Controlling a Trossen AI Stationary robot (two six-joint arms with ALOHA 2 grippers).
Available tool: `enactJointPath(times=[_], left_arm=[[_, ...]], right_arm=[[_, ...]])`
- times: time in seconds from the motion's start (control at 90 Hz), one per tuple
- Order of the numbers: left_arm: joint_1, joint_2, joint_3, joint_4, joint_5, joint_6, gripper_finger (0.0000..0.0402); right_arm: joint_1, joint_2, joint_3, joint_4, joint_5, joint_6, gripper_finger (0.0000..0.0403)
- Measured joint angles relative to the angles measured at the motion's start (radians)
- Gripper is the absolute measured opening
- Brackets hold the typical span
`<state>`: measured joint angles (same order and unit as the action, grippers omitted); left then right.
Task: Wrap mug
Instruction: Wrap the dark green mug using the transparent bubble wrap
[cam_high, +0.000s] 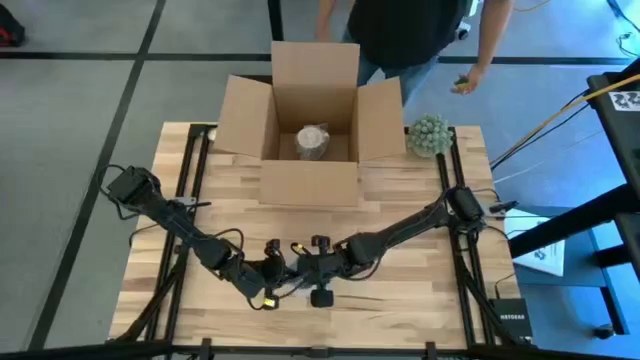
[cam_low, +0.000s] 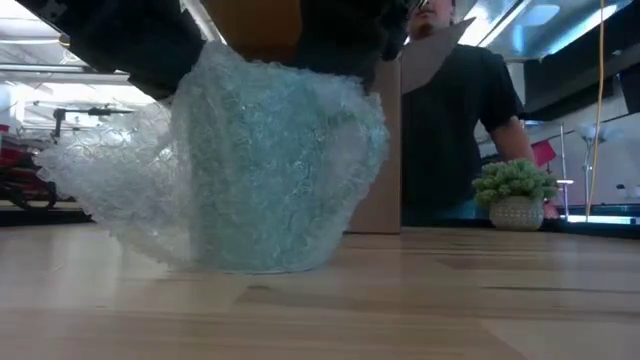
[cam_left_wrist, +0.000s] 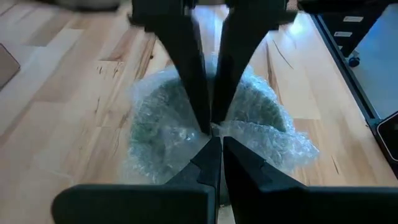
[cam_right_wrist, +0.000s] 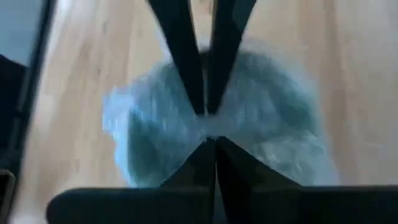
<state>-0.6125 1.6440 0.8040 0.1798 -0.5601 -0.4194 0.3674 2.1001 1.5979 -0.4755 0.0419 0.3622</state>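
The mug (cam_low: 265, 165) stands upright on its base near the table's front edge, fully covered in clear bubble wrap (cam_left_wrist: 168, 124); a loose flap (cam_low: 105, 185) of the wrap spreads out to one side. Both grippers meet tip to tip above it. My left gripper (cam_left_wrist: 217, 142) and my right gripper (cam_right_wrist: 214, 142) are each shut on the gathered wrap at the top of the mug. In the high view, my left gripper (cam_high: 280, 264) and my right gripper (cam_high: 306, 262) hide the mug. My left gripper pinches the bunched bubble wrap over the mug's top middle (cam_left_wrist: 214, 132) between its two fingers, coming from above and pointing down. The wrapped mug stays standing on the table. How many layers of wrap are held does not show. My right gripper pinches the same gathered wrap at the mug's top (cam_right_wrist: 210, 127) between its two fingers, from above, its tips facing the left gripper's tips. The mug's base (cam_low: 260, 262) rests on the wood.
An open cardboard box (cam_high: 310, 175) stands at the table's far middle with a wrapped bundle (cam_high: 312, 140) inside. A small potted plant (cam_high: 430, 135) sits to the box's right. A person (cam_high: 400, 30) stands beyond the far edge.
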Motion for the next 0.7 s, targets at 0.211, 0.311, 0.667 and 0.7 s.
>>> enactJointPath(times=[0.211,0.311,0.667,0.7], left_arm=[[0.0,0.0,-0.001,0.001,-0.004,0.0,0.0],[0.0,0.0,-0.001,0.003,-0.005,0.005,0.0],[0.0,0.0,-0.002,0.009,-0.005,0.008,0.0],[0.0,0.001,-0.002,0.009,-0.004,0.008,0.0]], right_arm=[[-0.025,0.061,0.005,0.024,-0.102,0.046,0.0],[-0.03,0.063,0.004,0.027,-0.107,0.05,0.0],[-0.045,0.062,0.019,0.029,-0.088,0.04,0.0],[-0.045,0.063,0.034,0.016,-0.088,0.031,0.0]])
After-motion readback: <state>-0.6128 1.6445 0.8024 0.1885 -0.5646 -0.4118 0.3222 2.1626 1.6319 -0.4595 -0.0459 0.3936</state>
